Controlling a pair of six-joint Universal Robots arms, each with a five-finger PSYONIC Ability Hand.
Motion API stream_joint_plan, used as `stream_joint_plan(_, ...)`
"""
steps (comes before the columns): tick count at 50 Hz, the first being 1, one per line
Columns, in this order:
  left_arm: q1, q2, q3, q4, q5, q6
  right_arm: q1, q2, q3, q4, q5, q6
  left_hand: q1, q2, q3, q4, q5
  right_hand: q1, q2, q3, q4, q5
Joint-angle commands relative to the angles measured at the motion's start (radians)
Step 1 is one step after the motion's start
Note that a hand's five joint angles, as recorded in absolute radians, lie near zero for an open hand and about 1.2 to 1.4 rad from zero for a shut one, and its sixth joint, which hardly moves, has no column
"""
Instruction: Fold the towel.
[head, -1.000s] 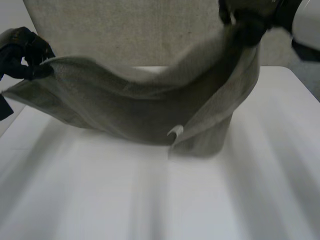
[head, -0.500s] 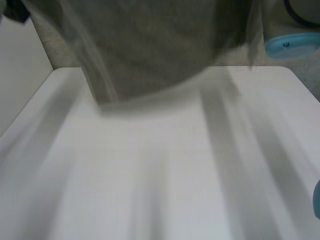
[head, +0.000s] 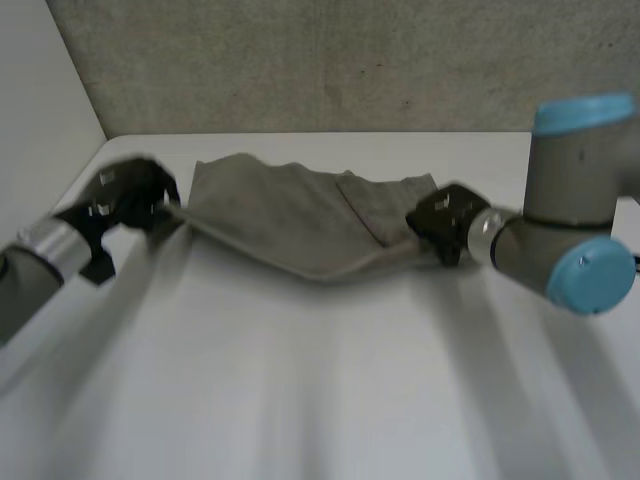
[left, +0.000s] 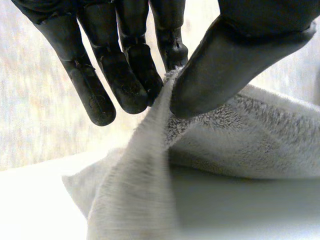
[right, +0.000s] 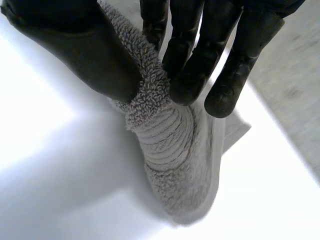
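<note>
Across the far half of the white bench (head: 320, 400), the grey towel (head: 290, 215) is spread with its long axis running from side to side, so that it is stretched between the two arms. Its far edge is laid on the bench near the rough grey wall (head: 300, 60), while its near edge is drawn into a shallow curve that sags toward the robot; whether that curve is lifted clear of the bench cannot be told. A smaller layer appears to be doubled over on the towel's right part. The left arm (head: 40, 260) is extended low from the left and the right arm (head: 560, 230) from the right, each set at one end of the towel, so neither is nearer than the other. The left end is grasped by the left hand (head: 125, 200) and the right end by the right hand (head: 440, 220). From the left wrist, the towel's edge is seen pinched between the thumb (left: 225, 65) and the straight fingers (left: 125, 80), the cloth trailing away from the fingertips onto the bench. From the right wrist, a bunched hem is seen clamped between thumb and fingers (right: 190, 75), the cloth hanging below them onto the bench. The fold is judged to be barely begun: the held edge would probably have to be carried away from the robot, across the short axis, with both ends level.
</note>
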Motion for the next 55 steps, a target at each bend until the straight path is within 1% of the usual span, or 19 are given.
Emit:
stream_joint_plan(1, 0.048, 0.009, -0.167, -0.050, 0.016, 0.211, -0.002, -0.079, 0.283, -0.151, 0.006, -0.008, 0.100, 0.052, 0.045, 0.032, 0.061, 0.071, 0.070, 0.052, 0.052, 0.062)
stream_joint_plan(2, 0.048, 0.009, -0.167, -0.050, 0.016, 0.211, -0.001, -0.107, 0.335, -0.180, 0.006, -0.008, 0.100, 0.052, 0.045, 0.032, 0.061, -0.129, -0.129, -0.148, -0.147, -0.137)
stream_joint_plan(3, 0.051, 0.010, -0.178, -0.076, 0.016, 0.234, -0.001, -0.107, 0.336, -0.180, 0.006, -0.008, 0.100, 0.052, 0.045, 0.032, 0.061, -0.131, -0.131, -0.150, -0.149, -0.139)
stream_joint_plan(4, 0.052, 0.012, -0.185, -0.102, 0.014, 0.249, 0.001, -0.134, 0.382, -0.207, 0.008, 0.002, 0.100, 0.052, 0.045, 0.032, 0.061, -0.442, -0.442, -0.461, -0.460, -0.451)
stream_joint_plan(5, 0.052, 0.012, -0.185, -0.102, 0.014, 0.249, 0.001, -0.134, 0.382, -0.208, 0.008, 0.002, 0.100, 0.052, 0.045, 0.032, 0.061, -0.445, -0.445, -0.464, -0.463, -0.454)
stream_joint_plan(6, 0.052, 0.012, -0.185, -0.124, 0.014, 0.261, -0.002, -0.163, 0.422, -0.235, 0.012, 0.011, 0.100, 0.052, 0.045, 0.032, 0.061, -0.695, -0.695, -0.714, -0.713, -0.704)
stream_joint_plan(7, 0.052, 0.012, -0.185, -0.139, 0.013, 0.266, -0.001, -0.194, 0.458, -0.263, 0.016, 0.011, 0.100, 0.052, 0.045, 0.032, 0.061, -0.822, -0.823, -0.841, -0.841, -0.831)
stream_joint_plan(10, 0.052, 0.012, -0.184, -0.142, 0.011, 0.265, -0.004, -0.251, 0.527, -0.312, 0.016, 0.019, 0.100, 0.052, 0.045, 0.032, 0.061, -0.906, -0.906, -0.924, -0.924, -0.914)
stream_joint_plan(19, 0.040, 0.026, -0.187, -0.142, 0.002, 0.255, -0.021, -0.328, 0.623, -0.373, 0.008, 0.063, 0.100, 0.052, 0.045, 0.032, 0.061, -0.909, -0.909, -0.928, -0.927, -0.918)
stream_joint_plan(24, 0.032, 0.026, -0.190, -0.141, 0.000, 0.254, -0.079, -0.340, 0.664, -0.476, 0.002, 0.058, 0.100, 0.052, 0.045, 0.032, 0.061, -0.897, -0.897, -0.916, -0.915, -0.906)
stream_joint_plan(26, 0.020, 0.026, -0.188, -0.139, -0.001, 0.252, -0.099, -0.342, 0.690, -0.574, -0.021, 0.048, 0.100, 0.052, 0.045, 0.032, 0.061, -0.897, -0.897, -0.916, -0.915, -0.906)
stream_joint_plan(31, 0.011, 0.024, -0.190, -0.139, -0.001, 0.251, -0.119, -0.328, 0.697, -0.629, -0.055, 0.037, 0.100, 0.052, 0.045, 0.032, 0.061, -0.885, -0.886, -0.904, -0.904, -0.894)
stream_joint_plan(37, 0.009, 0.009, -0.190, -0.139, -0.003, 0.249, -0.139, -0.248, 0.683, -0.622, -0.049, 0.000, 0.100, 0.052, 0.045, 0.032, 0.061, -0.885, -0.886, -0.904, -0.904, -0.894)
stream_joint_plan(43, 0.011, -0.002, -0.190, -0.139, -0.003, 0.249, -0.194, -0.259, 0.701, -0.557, -0.055, -0.052, 0.100, 0.052, 0.045, 0.032, 0.061, -0.885, -0.886, -0.904, -0.904, -0.894)
stream_joint_plan(45, 0.012, -0.002, -0.190, -0.139, -0.001, 0.249, -0.208, -0.282, 0.709, -0.478, -0.063, -0.083, 0.100, 0.052, 0.045, 0.032, 0.061, -0.888, -0.889, -0.907, -0.907, -0.897)
stream_joint_plan(46, 0.012, -0.002, -0.190, -0.139, -0.001, 0.249, -0.208, -0.282, 0.709, -0.478, -0.063, -0.083, 0.100, 0.052, 0.045, 0.032, 0.061, -0.888, -0.889, -0.907, -0.907, -0.897)
stream_joint_plan(48, 0.012, -0.002, -0.192, -0.138, -0.001, 0.249, -0.214, -0.303, 0.715, -0.407, -0.084, -0.096, 0.100, 0.052, 0.045, 0.032, 0.061, -0.888, -0.889, -0.907, -0.907, -0.897)
stream_joint_plan(51, 0.014, -0.005, -0.190, -0.138, -0.001, 0.249, -0.218, -0.312, 0.721, -0.386, -0.101, -0.098, 0.100, 0.052, 0.045, 0.032, 0.061, -0.888, -0.889, -0.907, -0.907, -0.897)
stream_joint_plan(55, 0.014, -0.013, -0.192, -0.136, -0.003, 0.249, -0.235, -0.343, 0.758, -0.373, -0.156, -0.098, 0.100, 0.052, 0.045, 0.032, 0.061, -0.885, -0.886, -0.904, -0.904, -0.894)
